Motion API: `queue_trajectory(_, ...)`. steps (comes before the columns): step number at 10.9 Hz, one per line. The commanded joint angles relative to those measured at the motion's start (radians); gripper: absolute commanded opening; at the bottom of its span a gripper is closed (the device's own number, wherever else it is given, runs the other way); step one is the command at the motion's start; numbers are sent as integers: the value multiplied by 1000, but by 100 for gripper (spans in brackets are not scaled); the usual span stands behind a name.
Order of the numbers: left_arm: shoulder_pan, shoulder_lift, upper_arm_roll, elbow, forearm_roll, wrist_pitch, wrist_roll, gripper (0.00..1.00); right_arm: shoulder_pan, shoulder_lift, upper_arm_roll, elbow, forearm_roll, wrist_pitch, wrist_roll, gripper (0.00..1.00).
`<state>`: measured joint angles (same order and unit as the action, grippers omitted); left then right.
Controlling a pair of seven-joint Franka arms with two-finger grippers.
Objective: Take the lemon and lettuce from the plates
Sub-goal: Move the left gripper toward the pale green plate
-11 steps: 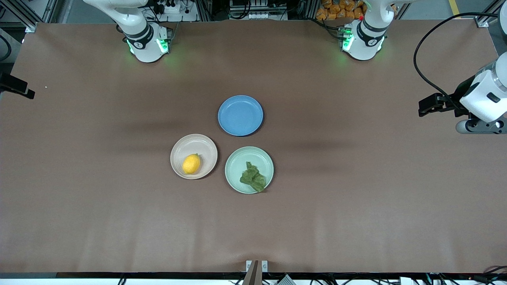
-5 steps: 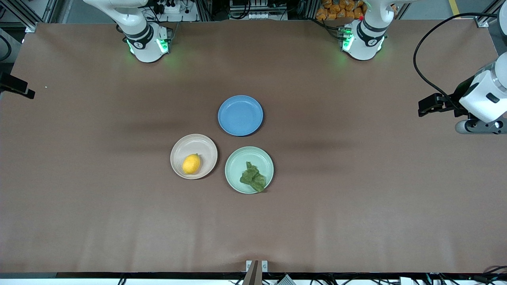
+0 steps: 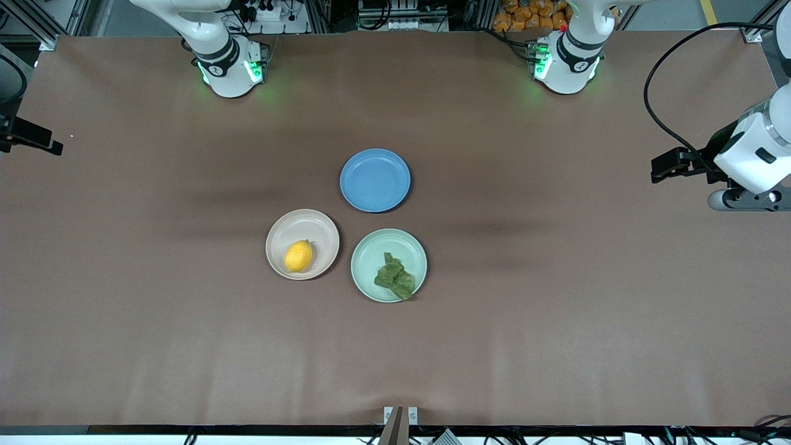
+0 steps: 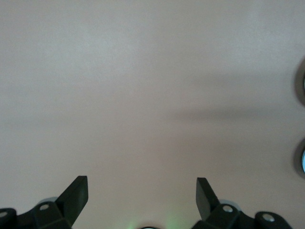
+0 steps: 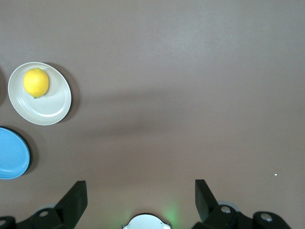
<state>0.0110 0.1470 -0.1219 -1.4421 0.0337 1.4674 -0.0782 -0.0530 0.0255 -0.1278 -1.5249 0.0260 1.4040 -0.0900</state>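
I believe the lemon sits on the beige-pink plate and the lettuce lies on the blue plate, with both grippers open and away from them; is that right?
Not quite: the lettuce lies on the mint green plate, as the front view shows; the blue plate holds nothing. The rest stands: the lemon is on the beige-pink plate, and the left gripper and right gripper are open, away from them.

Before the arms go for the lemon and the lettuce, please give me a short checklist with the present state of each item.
1. Lemon lying on beige plate: ok.
2. Lettuce lying on mint plate: ok.
3. Left gripper open and holding nothing: ok.
4. Right gripper open and holding nothing: ok.
5. Either gripper over its plate: not ok, both wait at the table's ends.
6. Blue plate bare: ok.
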Motion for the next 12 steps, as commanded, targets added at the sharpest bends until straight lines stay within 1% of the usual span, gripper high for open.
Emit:
queue_trajectory(1, -17, 19, -2, -4, 2, 25, 3, 100, -13, -9, 8, -47, 3, 18, 6, 100)
queue_trajectory(4, -57, 78, -16, -3, 0, 40, -26, 100, -10, -10, 8, -103, 5, 70, 16, 100)
queue_trajectory(6, -112, 118, -22, -1, 0, 65, -93, 100, -4, -10, 10, -124, 5, 95, 16, 100)
queue_trajectory(9, -166, 206, -22, 0, -43, 122, -198, 100, 4, -10, 14, -170, 3, 144, 39, 100)
queue_trajectory(12, -259, 285, -22, 2, -51, 209, -337, 100, 51, -12, 14, -227, 3, 213, 107, 100)
